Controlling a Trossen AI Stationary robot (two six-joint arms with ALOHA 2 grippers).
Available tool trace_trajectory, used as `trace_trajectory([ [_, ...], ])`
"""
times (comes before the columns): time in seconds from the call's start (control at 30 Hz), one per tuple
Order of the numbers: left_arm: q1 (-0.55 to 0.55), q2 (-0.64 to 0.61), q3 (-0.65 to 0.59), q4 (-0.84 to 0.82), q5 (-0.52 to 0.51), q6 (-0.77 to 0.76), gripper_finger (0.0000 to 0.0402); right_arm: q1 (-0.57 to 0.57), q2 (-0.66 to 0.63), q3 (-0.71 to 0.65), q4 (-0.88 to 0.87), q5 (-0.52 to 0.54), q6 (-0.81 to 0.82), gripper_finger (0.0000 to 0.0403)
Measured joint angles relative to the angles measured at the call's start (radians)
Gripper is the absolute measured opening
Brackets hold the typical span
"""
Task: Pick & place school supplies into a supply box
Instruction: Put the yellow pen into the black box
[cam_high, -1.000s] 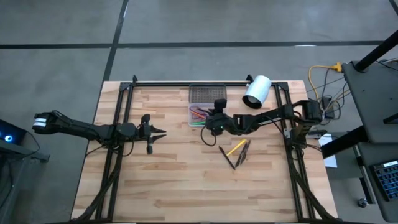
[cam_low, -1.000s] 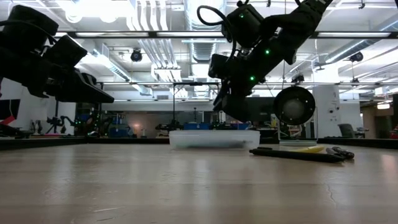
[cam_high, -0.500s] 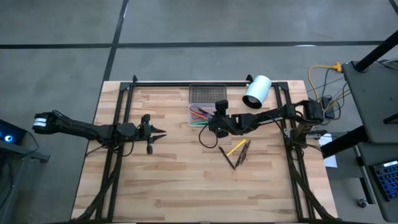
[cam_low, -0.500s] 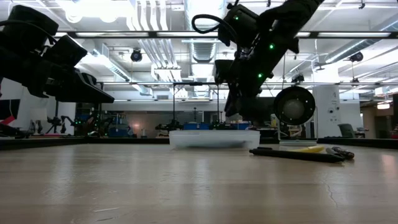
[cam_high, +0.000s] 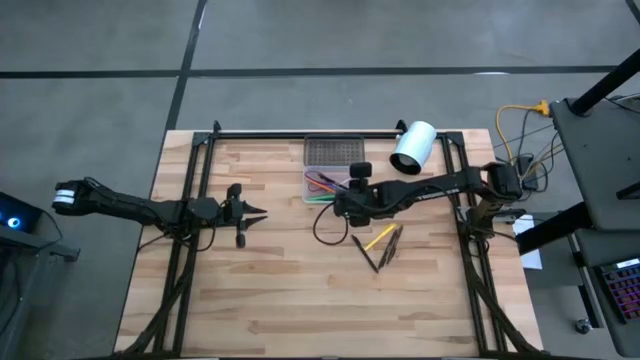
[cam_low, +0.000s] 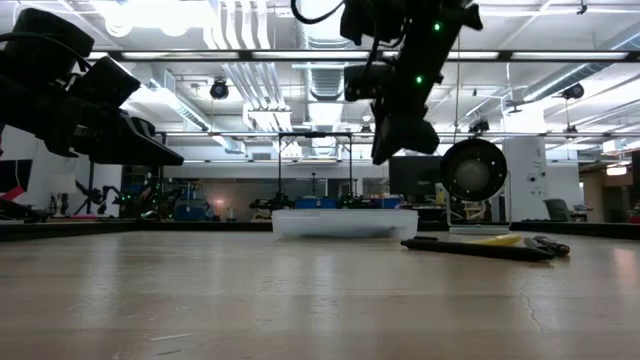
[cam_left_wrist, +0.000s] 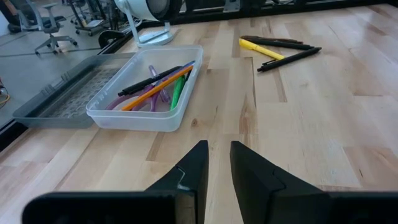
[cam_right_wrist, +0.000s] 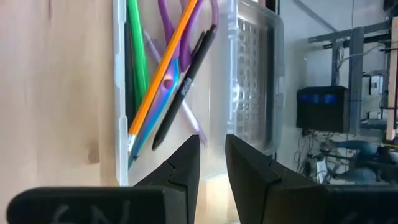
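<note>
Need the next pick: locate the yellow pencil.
In the high view the yellow pencil lies on the table right of centre, among dark pens, just in front of the supply box.

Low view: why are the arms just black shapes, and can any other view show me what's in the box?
Low view: bright ceiling lights behind leave the right gripper and the left arm silhouetted, and the supply box shows only a pale wall. Left wrist view: evenly lit, with the green pen and orange stick clear inside. Right wrist view: close and sharp on the box's contents.
</note>
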Motion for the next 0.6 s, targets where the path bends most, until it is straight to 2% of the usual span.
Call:
trace_trajectory([
  [0.1,0.0,0.0,0.0,0.0,0.0,0.0,0.0052,0.007,0.0,0.045,-0.106,-0.016,0.056,0.0068],
  [0.17,0.0,0.0,0.0,0.0,0.0,0.0,0.0052,0.01,0.0,0.07,-0.191,-0.082,0.09,0.0068],
  [0.3,0.0,0.0,0.0,0.0,0.0,0.0,0.0052,0.009,-0.002,0.098,-0.299,-0.362,0.142,0.0068],
  [0.47,0.0,0.0,0.0,0.0,0.0,0.0,0.0052,0.014,-0.027,0.099,-0.335,-0.735,-0.072,0.0068],
  [0.53,0.0,0.0,0.0,0.0,0.0,0.0,0.0052,0.019,-0.036,0.098,-0.358,-0.815,-0.139,0.0068],
  [0.6,0.0,0.0,0.0,0.0,0.0,0.0,0.0052,0.02,-0.044,0.098,-0.368,-0.833,-0.158,0.0068],
])
